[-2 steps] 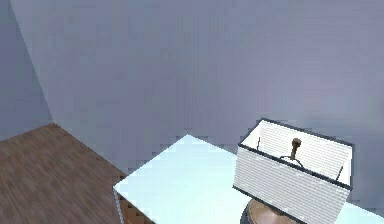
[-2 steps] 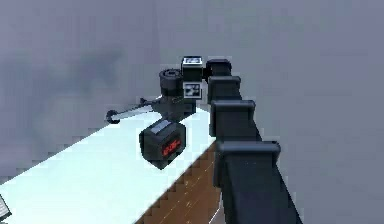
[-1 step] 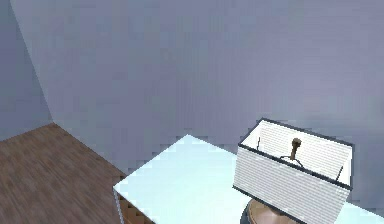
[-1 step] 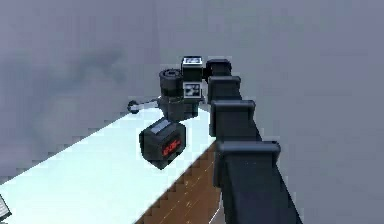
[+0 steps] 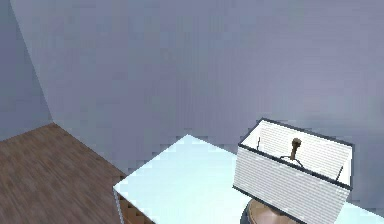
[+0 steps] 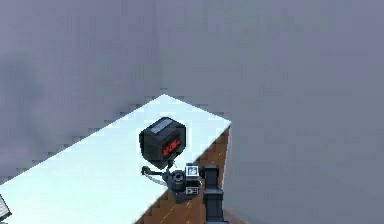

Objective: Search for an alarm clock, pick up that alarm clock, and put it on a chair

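i saw one boxy alarm clock (image 6: pixel 163 142) at centre frame on the tabletop (image 6: pixel 80 175), red face turned lower right; whether the claw (image 6: pixel 153 175) below it held anything, i couldn't tell.

Free room, arm side view: the white surface (image 6: pixel 85 175) lies bare from the alarm clock toward the view's left edge, with open air above it up to the grey wall (image 6: pixel 300 70).

Obstacle, arm side view: a black cube alarm clock (image 6: pixel 163 142) stands upright near the surface's edge, just beyond the gripper (image 6: pixel 151 174); whether they touch cannot be told.

Obstacle, forward view: a lamp (image 5: pixel 296 160) with a boxy white shade fills the surface's lower right.

Free room, forward view: bare surface (image 5: pixel 175 180) left of the lamp to its corner; bare wooden floor (image 5: pixel 50 160) between that corner and the walls.
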Available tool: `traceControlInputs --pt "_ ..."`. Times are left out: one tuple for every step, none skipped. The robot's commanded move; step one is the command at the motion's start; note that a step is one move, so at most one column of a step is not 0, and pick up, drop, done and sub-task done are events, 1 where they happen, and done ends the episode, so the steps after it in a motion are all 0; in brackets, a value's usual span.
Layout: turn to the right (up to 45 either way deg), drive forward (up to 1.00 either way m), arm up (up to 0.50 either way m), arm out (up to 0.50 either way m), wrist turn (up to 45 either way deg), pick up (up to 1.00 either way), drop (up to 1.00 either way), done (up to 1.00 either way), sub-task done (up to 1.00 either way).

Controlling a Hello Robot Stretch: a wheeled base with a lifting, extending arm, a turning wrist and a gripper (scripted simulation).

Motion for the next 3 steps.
traceControlInputs --pt "0.0 0.00 0.00 0.00 0.0 1.00 0.00 0.00 0.00" --pt "0.0 0.00 0.10 0.00 0.0 0.00 0.00 0.00 0.00" --pt "0.0 0.00 0.18 0.00 0.0 0.00 0.00 0.00 0.00"
